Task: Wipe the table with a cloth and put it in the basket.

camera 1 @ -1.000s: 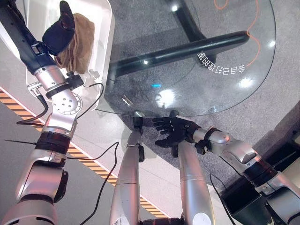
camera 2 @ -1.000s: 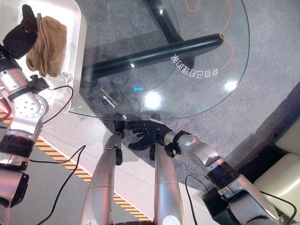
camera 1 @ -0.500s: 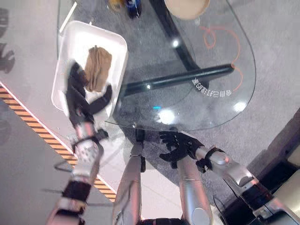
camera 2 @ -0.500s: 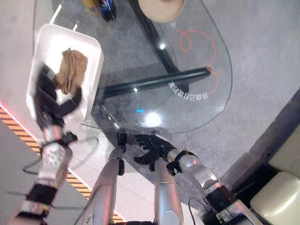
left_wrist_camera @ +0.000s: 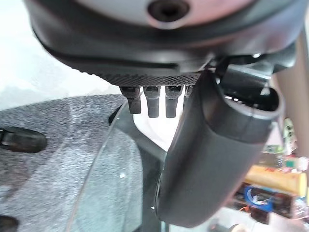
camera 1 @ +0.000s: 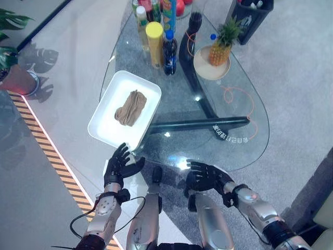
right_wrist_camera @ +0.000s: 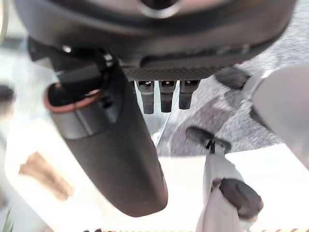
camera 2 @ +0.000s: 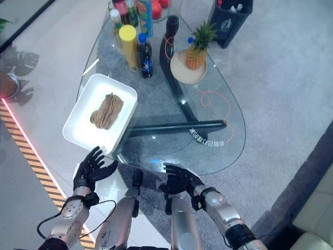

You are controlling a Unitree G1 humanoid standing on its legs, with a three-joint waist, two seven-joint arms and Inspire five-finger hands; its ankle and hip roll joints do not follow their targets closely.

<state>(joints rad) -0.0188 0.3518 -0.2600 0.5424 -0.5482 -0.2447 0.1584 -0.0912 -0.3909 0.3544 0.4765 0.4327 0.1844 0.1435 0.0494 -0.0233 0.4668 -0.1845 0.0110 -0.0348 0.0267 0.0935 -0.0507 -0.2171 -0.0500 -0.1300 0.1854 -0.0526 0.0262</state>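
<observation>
A crumpled tan cloth (camera 1: 130,107) lies in the white basket (camera 1: 106,120) on the left part of the glass table (camera 1: 239,130). My left hand (camera 1: 119,163) hangs open just below the basket's near corner, off the table, holding nothing. My right hand (camera 1: 206,176) is open too, fingers spread, at the table's near edge and empty. In the right wrist view the cloth (right_wrist_camera: 46,176) shows far beyond the thumb (right_wrist_camera: 111,145). The left wrist view has the thumb (left_wrist_camera: 212,154) and straight fingers (left_wrist_camera: 152,101) over the glass edge.
Several bottles (camera 1: 154,42) stand at the table's far end beside a pineapple on a plate (camera 1: 218,52). A dark bin (camera 1: 252,15) sits beyond. An orange line is printed on the glass. A striped floor line (camera 1: 41,140) runs on the left.
The view has pulled back and up, showing the whole table. My left hand has come out of the basket and dropped to below its near corner, leaving the cloth inside. The right hand has shifted a little.
</observation>
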